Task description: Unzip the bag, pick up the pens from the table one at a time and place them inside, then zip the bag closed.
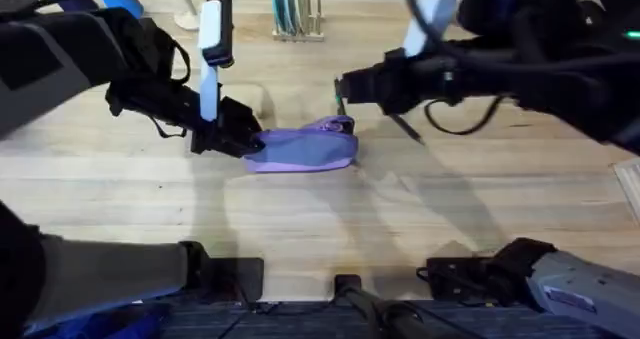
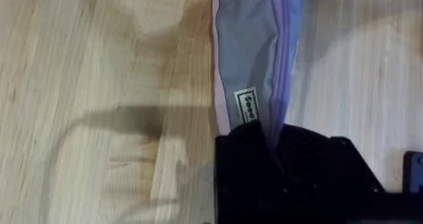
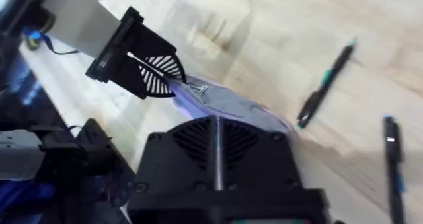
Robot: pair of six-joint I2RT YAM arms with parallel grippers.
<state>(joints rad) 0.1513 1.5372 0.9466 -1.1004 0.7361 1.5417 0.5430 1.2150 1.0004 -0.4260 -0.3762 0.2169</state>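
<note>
Our left gripper (image 1: pixel 243 139) clamps the lavender pouch's (image 1: pixel 300 151) end; the right gripper is nearly shut

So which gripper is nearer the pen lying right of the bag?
Right. The right gripper hangs just left of that pen, above the bag's zipper end; the left gripper clamps the bag's far end.
</note>
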